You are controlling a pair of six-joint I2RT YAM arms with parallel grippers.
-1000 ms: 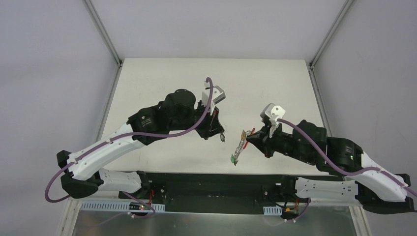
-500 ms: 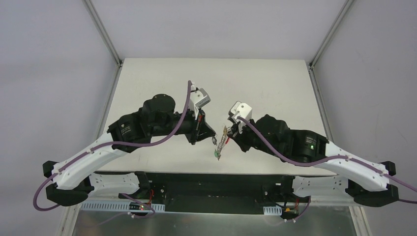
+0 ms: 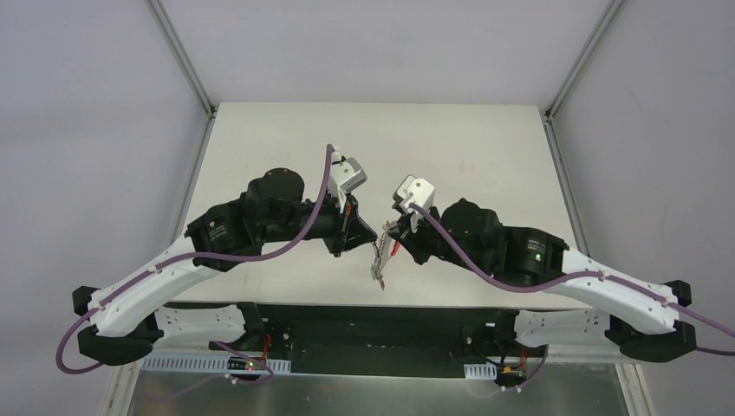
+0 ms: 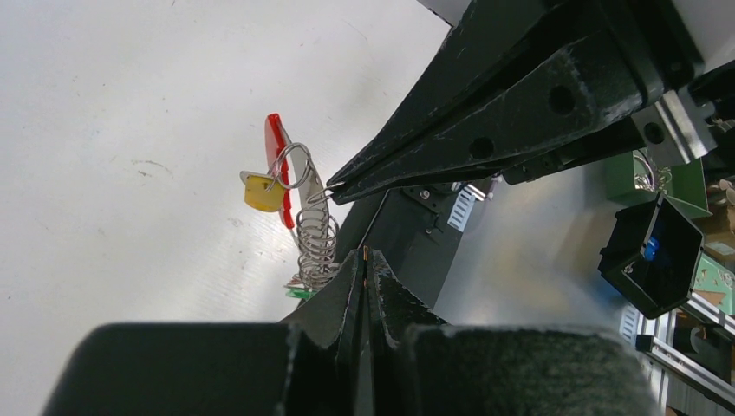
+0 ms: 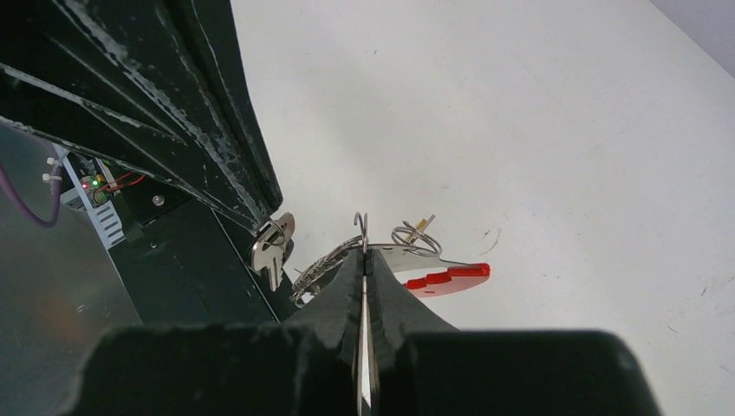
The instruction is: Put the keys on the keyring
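My right gripper (image 3: 394, 240) is shut on the keyring (image 3: 380, 260), which hangs below it over the table's front edge. In the right wrist view my right gripper (image 5: 364, 254) pinches a thin wire loop of the ring, with the red arc (image 5: 451, 277) to the right and wire loops (image 5: 325, 262) to the left. In the left wrist view the keyring's red arc (image 4: 277, 165) and spring coil (image 4: 316, 243) carry a yellow tag (image 4: 260, 191) and a green tag (image 4: 300, 294). My left gripper (image 3: 375, 243) (image 4: 366, 254) is shut on a silver key (image 5: 273, 247), held close beside the loops.
The white table (image 3: 451, 156) stretches behind both grippers. The black base rail (image 3: 364, 316) runs along the near edge just under the keyring. A black bin (image 4: 654, 256) shows off the table in the left wrist view.
The right arm carried the keyring leftward toward the left gripper. The left gripper drew back and left a little. The two gripper tips now nearly meet.
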